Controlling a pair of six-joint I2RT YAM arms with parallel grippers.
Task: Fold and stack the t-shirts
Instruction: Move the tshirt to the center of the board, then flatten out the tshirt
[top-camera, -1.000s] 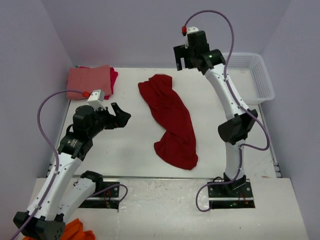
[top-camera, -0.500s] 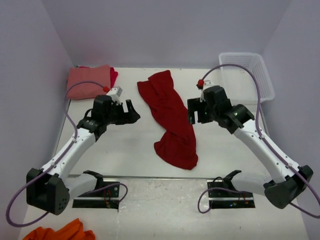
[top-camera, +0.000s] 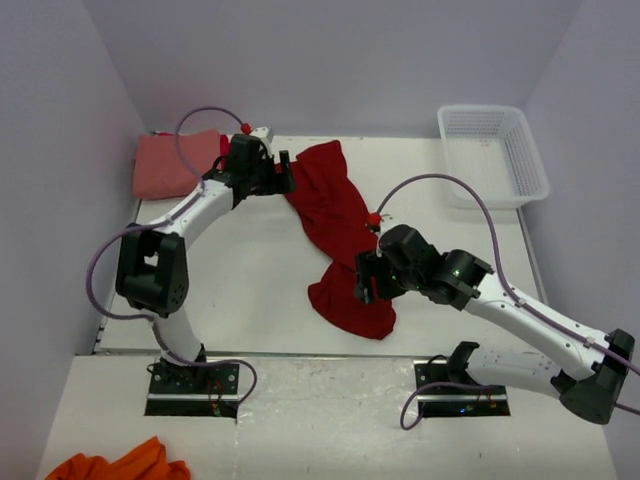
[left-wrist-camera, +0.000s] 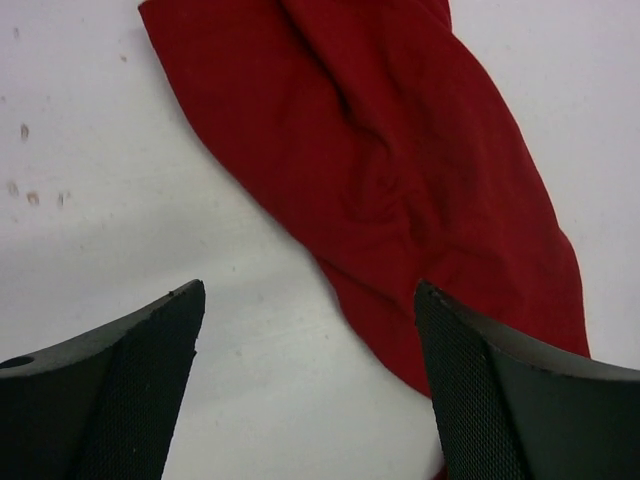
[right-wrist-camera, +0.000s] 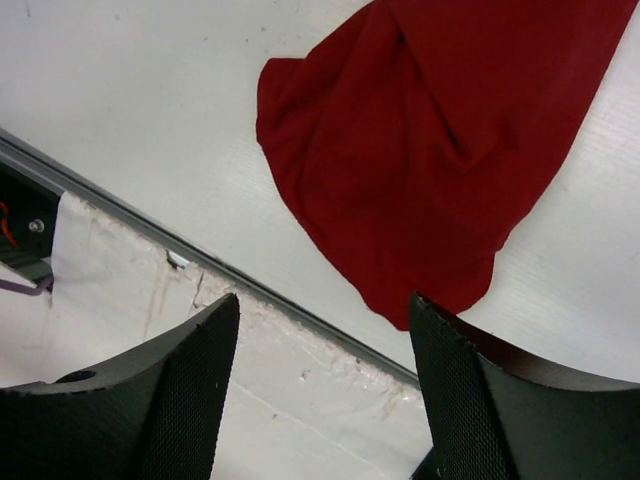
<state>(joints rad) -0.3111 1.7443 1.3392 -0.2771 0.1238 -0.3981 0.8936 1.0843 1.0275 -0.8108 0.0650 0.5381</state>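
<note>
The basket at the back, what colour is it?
The basket is white, with a mesh pattern. It shows best in the top external view.

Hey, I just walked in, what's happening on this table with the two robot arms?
Both arms are setting up to handle the dark red t-shirt, which lies crumpled in a long strip down the middle of the table. The left pincer hovers open at its far end and the right pincer open at its near end. Neither grips cloth yet. A folded salmon-pink shirt sits at the far left corner, and a white basket at the far right.
</note>
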